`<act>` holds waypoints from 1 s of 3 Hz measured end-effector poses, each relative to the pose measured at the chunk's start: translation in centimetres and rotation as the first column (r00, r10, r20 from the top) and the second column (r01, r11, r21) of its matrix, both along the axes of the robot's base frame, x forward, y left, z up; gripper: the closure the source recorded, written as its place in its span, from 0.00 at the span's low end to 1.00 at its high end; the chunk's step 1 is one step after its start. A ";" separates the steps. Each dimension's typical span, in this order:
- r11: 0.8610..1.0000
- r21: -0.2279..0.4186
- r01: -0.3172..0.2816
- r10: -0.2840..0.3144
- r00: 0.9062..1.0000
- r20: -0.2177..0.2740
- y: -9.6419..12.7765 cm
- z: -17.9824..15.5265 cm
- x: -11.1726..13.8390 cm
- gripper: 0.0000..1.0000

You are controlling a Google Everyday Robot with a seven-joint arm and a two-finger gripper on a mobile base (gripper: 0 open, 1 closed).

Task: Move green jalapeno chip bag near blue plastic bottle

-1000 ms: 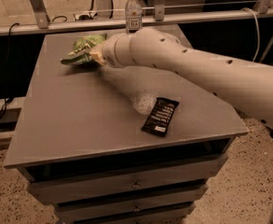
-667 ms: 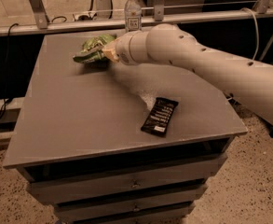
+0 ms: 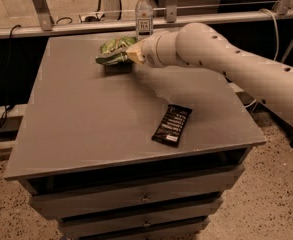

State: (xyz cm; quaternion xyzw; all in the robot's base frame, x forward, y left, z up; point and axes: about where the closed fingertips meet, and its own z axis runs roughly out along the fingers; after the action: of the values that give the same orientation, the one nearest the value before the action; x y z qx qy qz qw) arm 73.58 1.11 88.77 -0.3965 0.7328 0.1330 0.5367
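The green jalapeno chip bag (image 3: 113, 51) is held just above the far part of the grey table (image 3: 86, 119), with its shadow under it. My gripper (image 3: 131, 54) is at the bag's right end and shut on it; the thick white arm hides most of the fingers. The blue plastic bottle (image 3: 144, 14), clear with a white cap and a dark label, stands upright at the table's far edge, a short way behind and to the right of the bag.
A flat black bar wrapper (image 3: 172, 125) lies at the front right of the table. A metal rail (image 3: 76, 28) runs behind the table's far edge. Drawers (image 3: 146, 198) sit under the tabletop.
My gripper has carried the green bag to the right along the far side of the table, closer to the bottle. The bottle and the black wrapper have not moved.
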 end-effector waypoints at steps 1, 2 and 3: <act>1.000 0.012 0.006 -0.006 1.000 -0.025 -1.0 -0.5 0.6 0.82; 1.000 0.023 0.010 -0.008 0.999 -0.046 -1.6 -0.9 0.7 0.58; 0.999 0.031 0.011 -0.010 0.999 -0.053 -1.8 -1.0 0.6 0.36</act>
State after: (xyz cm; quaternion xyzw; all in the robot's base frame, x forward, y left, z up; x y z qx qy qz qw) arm 74.20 -0.66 87.82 -0.3804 0.7467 0.1521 0.5241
